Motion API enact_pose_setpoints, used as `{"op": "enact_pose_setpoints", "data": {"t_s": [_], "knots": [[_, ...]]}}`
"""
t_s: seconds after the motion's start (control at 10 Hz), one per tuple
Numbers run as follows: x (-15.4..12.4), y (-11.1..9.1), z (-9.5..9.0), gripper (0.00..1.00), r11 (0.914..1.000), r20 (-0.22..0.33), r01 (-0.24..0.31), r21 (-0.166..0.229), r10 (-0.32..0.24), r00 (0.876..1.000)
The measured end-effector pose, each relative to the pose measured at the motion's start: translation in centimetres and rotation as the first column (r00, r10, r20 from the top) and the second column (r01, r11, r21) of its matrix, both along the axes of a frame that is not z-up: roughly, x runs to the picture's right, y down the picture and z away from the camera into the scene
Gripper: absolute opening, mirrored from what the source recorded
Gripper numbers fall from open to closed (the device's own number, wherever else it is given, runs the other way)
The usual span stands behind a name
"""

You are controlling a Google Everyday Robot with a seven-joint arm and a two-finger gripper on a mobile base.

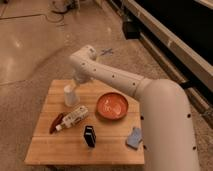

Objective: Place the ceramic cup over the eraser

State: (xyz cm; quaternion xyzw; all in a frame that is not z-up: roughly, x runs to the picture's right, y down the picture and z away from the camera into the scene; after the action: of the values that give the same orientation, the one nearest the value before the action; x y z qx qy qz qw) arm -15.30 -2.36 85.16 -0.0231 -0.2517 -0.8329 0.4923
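The ceramic cup (70,95) is small, white and upright at the back left of the wooden table (55,150). The eraser (89,136) is a small black block standing near the table's front middle, well apart from the cup. My gripper (76,84) hangs from the white arm directly above and slightly right of the cup, near its rim. Whether it touches the cup cannot be told.
A white labelled bottle (73,117) beside a dark-red object lies between cup and eraser. An orange bowl (111,106) sits at the right middle. A light-blue pad (134,137) lies at the front right. My arm crosses above the table's back right.
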Motion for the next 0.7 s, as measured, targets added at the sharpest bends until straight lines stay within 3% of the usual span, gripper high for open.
{"op": "enact_pose_setpoints", "data": {"t_s": [0.7], "knots": [[-5.1,0.7,4.8,0.8,0.9985,0.111,0.052,-0.017,-0.05,0.993]]}}
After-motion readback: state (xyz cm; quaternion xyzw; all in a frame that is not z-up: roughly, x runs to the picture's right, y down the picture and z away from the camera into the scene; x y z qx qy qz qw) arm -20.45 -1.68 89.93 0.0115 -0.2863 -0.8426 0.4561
